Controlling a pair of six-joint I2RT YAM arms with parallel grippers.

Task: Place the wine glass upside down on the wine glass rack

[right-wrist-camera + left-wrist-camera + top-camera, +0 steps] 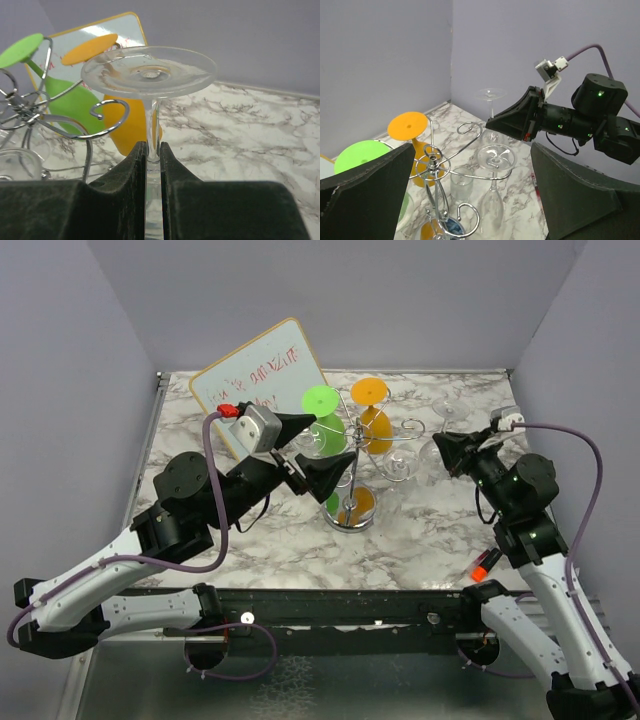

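Note:
My right gripper (pixel 153 151) is shut on the stem of a clear wine glass (pixel 149 71) held upside down, foot up. In the top view this gripper (pixel 438 452) and glass (pixel 449 412) are just right of the chrome wine glass rack (pixel 352 502); a scroll-ended rack arm (pixel 108 118) is close on the left. A green glass (pixel 322 420), an orange glass (pixel 372 420) and a clear glass (pixel 495 159) hang upside down on the rack (pixel 434 165). My left gripper (pixel 322 447) is open and empty at the rack's left side, its fingers (pixel 367 192) framing the rack.
A whiteboard (pixel 258 380) with red writing leans at the back left. A small red object (pixel 483 562) lies near the front right edge. A clear tumbler-like glass (pixel 461 184) shows under the rack arms. Grey walls enclose the marble tabletop (pixel 420 530).

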